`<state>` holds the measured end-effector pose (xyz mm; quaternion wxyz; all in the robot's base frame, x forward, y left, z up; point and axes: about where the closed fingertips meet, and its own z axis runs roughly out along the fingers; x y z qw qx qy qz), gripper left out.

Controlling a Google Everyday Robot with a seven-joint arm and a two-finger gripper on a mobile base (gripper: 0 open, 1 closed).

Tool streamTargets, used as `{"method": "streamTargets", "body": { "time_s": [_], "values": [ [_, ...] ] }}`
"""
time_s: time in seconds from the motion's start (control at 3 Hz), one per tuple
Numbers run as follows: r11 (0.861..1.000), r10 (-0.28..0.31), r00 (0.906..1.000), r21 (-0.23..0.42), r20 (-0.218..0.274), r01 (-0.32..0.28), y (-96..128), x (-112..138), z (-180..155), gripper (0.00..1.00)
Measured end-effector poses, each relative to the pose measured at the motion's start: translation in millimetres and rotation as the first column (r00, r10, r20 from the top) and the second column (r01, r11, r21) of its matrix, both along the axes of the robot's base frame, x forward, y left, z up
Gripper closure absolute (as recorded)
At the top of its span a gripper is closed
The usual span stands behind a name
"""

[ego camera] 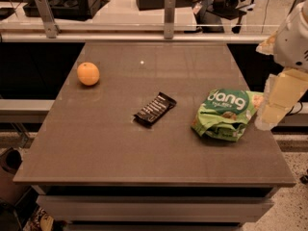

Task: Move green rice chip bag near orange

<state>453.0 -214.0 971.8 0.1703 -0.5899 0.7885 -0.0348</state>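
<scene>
**Brown bench point(144, 148), green rice chip bag point(225, 113) near its right edge**

Glossy and crumpled, the bag lies with its dark panel and white "dang" lettering up. Just beside its right end hangs the pincer point(270, 110), pale and partly cut off by the frame edge. Whether it is released or clenched cannot be told. A black wrapped bar point(155, 109) lies between the bag and the orange point(88, 73) at far left.

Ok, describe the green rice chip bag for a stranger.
On the brown table, look right, beside the gripper at the table's edge. The green rice chip bag is a light-green pouch lettered "dang", bigger than the black bar and the orange.
</scene>
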Motion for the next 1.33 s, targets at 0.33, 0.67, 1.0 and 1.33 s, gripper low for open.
{"method": "streamTargets", "body": {
  "time_s": [0.33, 0.67, 1.0, 1.33],
  "values": [
    [0.998, -0.063, 0.997, 0.022, -0.045, 0.064, 2, 18, -39, 0.0],
    [0.99, -0.137, 0.9871, 0.033, -0.083, 0.14, 0, 25, -76, 0.0],
    [0.981, -0.179, 0.978, 0.054, -0.107, 0.185, 0, 28, -104, 0.0],
    [0.979, -0.176, 0.979, 0.082, -0.103, 0.185, 11, 37, -118, 0.0]
  ]
}}
